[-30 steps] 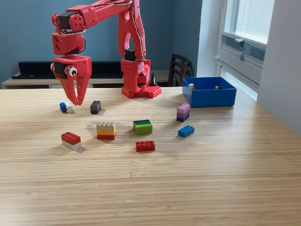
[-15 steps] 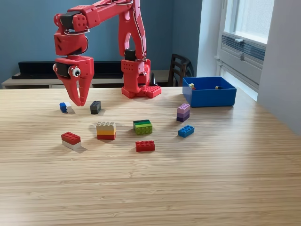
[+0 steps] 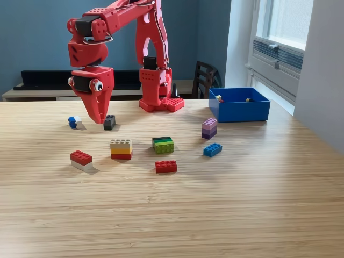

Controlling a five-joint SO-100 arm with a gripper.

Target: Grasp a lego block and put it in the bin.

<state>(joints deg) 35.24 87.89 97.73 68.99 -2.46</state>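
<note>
Gripper (image 3: 99,119) hangs apparently closed and empty near the desk's far left edge, just beside a black lego block (image 3: 109,122); the bin (image 3: 239,112) sits well apart at the far right edge

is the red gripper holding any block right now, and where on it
Nothing is held. The gripper hangs with its jaws together, just to the exterior view's left of the black block, which sits on the table.
</note>
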